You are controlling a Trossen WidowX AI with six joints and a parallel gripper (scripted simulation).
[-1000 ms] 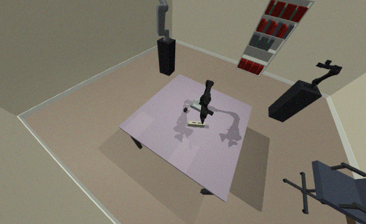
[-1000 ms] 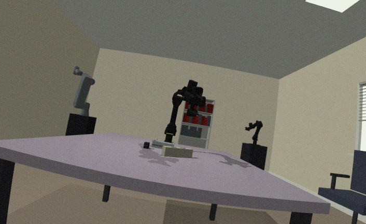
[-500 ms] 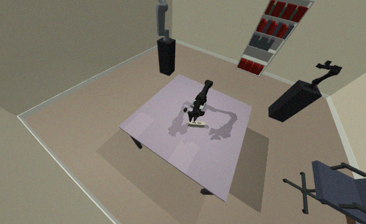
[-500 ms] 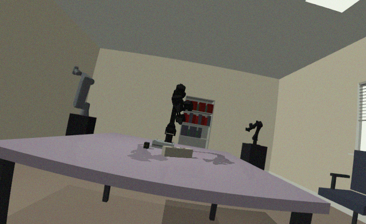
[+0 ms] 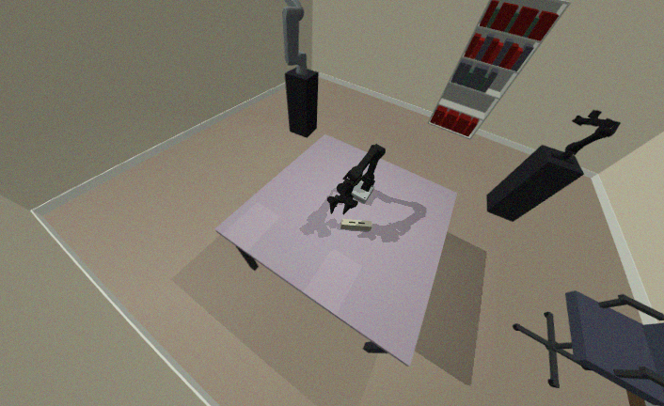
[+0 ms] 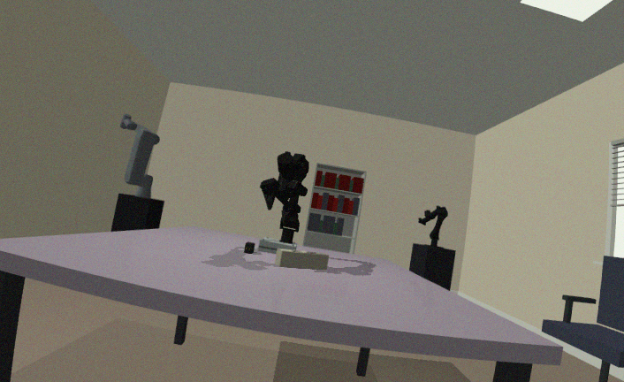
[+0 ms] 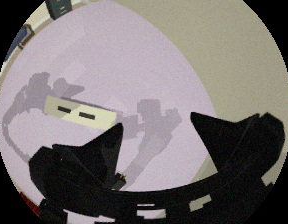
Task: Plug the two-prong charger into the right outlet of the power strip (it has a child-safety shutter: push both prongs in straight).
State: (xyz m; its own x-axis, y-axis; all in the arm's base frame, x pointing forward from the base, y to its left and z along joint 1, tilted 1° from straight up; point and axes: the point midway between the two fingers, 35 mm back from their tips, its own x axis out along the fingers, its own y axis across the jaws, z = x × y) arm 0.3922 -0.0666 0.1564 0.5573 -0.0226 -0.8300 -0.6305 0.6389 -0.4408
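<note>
The beige power strip [image 5: 355,225] [image 6: 301,259] [image 7: 82,112] lies flat on the lilac table [image 5: 374,303] [image 6: 162,265] [image 7: 128,50], with two dark outlet slots on its top. The small black charger [image 6: 249,247] sits on the table left of the strip, near the arm's base. My gripper [image 5: 339,208] [image 6: 270,202] [image 7: 157,120] is open and empty. It hangs well above the table and points down, over the area behind and left of the strip. In the top view the gripper covers the charger's spot.
The arm's pale base plate [image 5: 362,193] [image 6: 276,244] stands just behind the strip. Off the table are a bookshelf [image 5: 496,60] [image 6: 335,209], two other arms on black pedestals [image 5: 301,101] [image 5: 533,184], and a blue chair [image 5: 622,343].
</note>
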